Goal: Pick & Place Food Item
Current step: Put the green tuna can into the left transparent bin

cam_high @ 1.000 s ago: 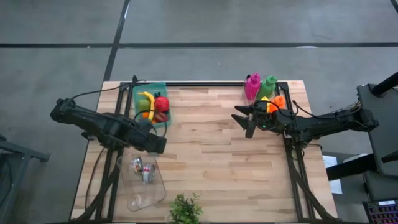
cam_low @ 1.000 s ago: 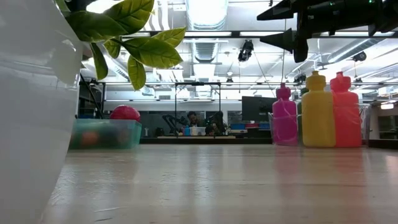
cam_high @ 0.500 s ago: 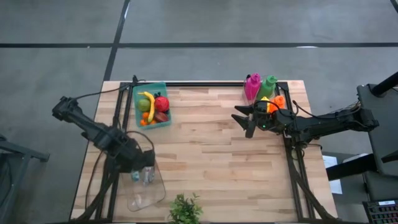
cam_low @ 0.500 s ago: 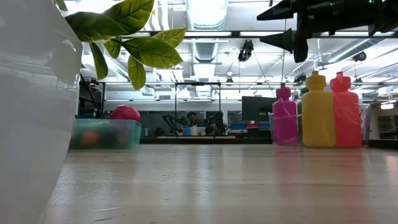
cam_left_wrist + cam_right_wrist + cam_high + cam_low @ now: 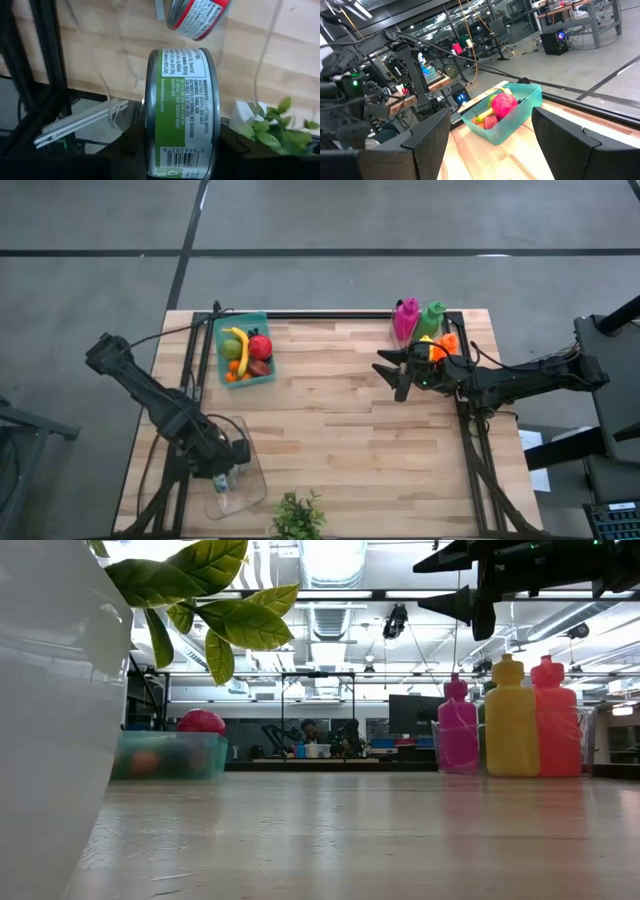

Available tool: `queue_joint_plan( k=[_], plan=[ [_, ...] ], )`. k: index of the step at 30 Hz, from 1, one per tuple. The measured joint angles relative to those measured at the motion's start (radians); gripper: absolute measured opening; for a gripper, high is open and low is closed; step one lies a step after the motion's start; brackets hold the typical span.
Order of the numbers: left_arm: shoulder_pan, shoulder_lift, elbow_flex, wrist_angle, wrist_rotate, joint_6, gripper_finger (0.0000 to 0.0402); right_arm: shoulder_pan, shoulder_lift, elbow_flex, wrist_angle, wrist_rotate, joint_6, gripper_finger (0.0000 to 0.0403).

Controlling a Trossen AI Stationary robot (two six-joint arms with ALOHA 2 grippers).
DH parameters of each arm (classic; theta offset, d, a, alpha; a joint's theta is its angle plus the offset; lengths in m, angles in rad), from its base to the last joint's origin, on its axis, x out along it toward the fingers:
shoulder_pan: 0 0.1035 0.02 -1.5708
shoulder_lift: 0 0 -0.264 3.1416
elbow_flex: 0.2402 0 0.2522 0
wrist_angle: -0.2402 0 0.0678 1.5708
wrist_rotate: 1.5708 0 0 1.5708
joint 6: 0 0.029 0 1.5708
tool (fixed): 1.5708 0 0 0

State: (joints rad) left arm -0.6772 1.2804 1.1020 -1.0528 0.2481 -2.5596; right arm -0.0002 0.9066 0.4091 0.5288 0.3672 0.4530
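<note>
While the left arm reaches over the table's (image 5: 360,430) front-left corner, its jaws are above the clear plastic bin (image 5: 250,480), with the left gripper (image 5: 228,465) at the bin's upper part in the high view. Left wrist view: jaws pinching a can with a green and white label (image 5: 181,112), held on edge between the two dark fingers (image 5: 235,145), barcode and ingredient print facing the camera. A second can, red and white label (image 5: 198,17), lies below it, inside the bin. Bin wall shows as a transparent curved edge against the wood. Potted plant (image 5: 297,515) stands just beside the bin at the table's front edge; its leaves also show in the left wrist view. Right gripper (image 5: 395,376) hovers above the table at the right-rear, jaws spread and holding nothing, pointed toward the teal basket (image 5: 262,325). Basket sits at the rear-left of the table and holds a banana (image 5: 239,341), a red apple (image 5: 260,346) and smaller fruit. Four bottles stand together at the rear-right corner beside the right arm: pink (image 5: 405,318), green (image 5: 431,317), yellow, orange (image 5: 447,342).
</note>
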Motion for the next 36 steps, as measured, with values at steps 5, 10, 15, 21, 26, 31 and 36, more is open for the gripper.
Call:
queue_joint_plan(
  k=[5,10,15,21,26,31,36],
  plan=[
    [-0.008,0.0,-0.105,0.125,0.025,-0.013,0.014,0.0,0.0,0.0,0.0,0.0,0.0,0.0276],
    [-0.019,0.0,-0.208,0.231,0.069,-0.065,0.014,0.0,0.0,0.0,0.0,0.0,0.0,0.0276],
    [-0.034,0.0,-0.273,0.307,0.086,-0.108,0.014,0.0,0.0,0.0,0.0,0.0,0.0,0.0276],
    [-0.036,0.0,-0.319,0.324,0.085,-0.123,0.014,0.0,0.0,0.0,0.0,0.0,0.0,0.0276],
    [-0.036,0.0,-0.358,0.361,0.084,-0.135,0.014,0.0,0.0,0.0,0.0,0.0,0.0,0.0276],
    [-0.036,0.0,-0.391,0.4,0.078,-0.138,0.014,0.0,0.0,0.0,0.0,0.0,0.0,0.0276],
    [-0.036,0.0,-0.403,0.405,0.074,-0.137,0.014,0.0,0.0,0.0,0.0,0.0,0.0,0.0276]
  ],
)
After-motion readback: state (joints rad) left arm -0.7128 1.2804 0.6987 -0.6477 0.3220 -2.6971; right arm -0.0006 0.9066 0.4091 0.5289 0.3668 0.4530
